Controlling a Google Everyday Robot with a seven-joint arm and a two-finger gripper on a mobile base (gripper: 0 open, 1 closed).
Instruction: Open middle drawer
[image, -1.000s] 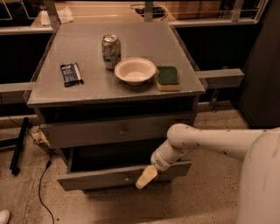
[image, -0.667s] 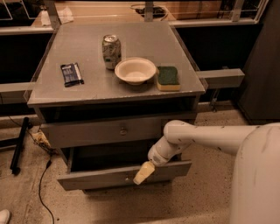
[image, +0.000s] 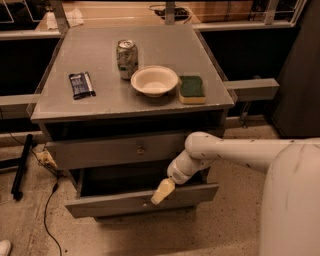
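- The robot's pale arm (image: 240, 150) reaches in from the right edge of the view, bends at a rounded joint and slopes down-left to the gripper.
- The grey cabinet (image: 165, 45) stands behind and above the gripper, with its flat top well above it.
- The middle drawer (image: 100, 205) stands pulled out from the cabinet. Its long grey front runs left and right of the gripper, and its dark open inside lies just behind and above the gripper.
- The upper drawer (image: 90, 152) is closed. Its front sits above the gripper, and its small knob (image: 140, 149) is a little up and left of it.
- The gripper (image: 161, 192), a yellowish tip, hangs at the top edge of the middle drawer's front, near the middle of that front and touching or just beside it. How the jaws stand cannot be told.
- A cream bowl (image: 154, 80) rests on the cabinet top, almost straight above the gripper.
- A sponge (image: 191, 88), green on top and yellow below, lies just beside the bowl, above and right of the gripper.
- A drink can (image: 127, 58) stands upright behind the bowl, above and left of the gripper.
- A dark packet (image: 81, 84) lies flat on the top, well to the left of and above the gripper.
- A thin black cable (image: 50, 210) trails on the floor, far left of the gripper.
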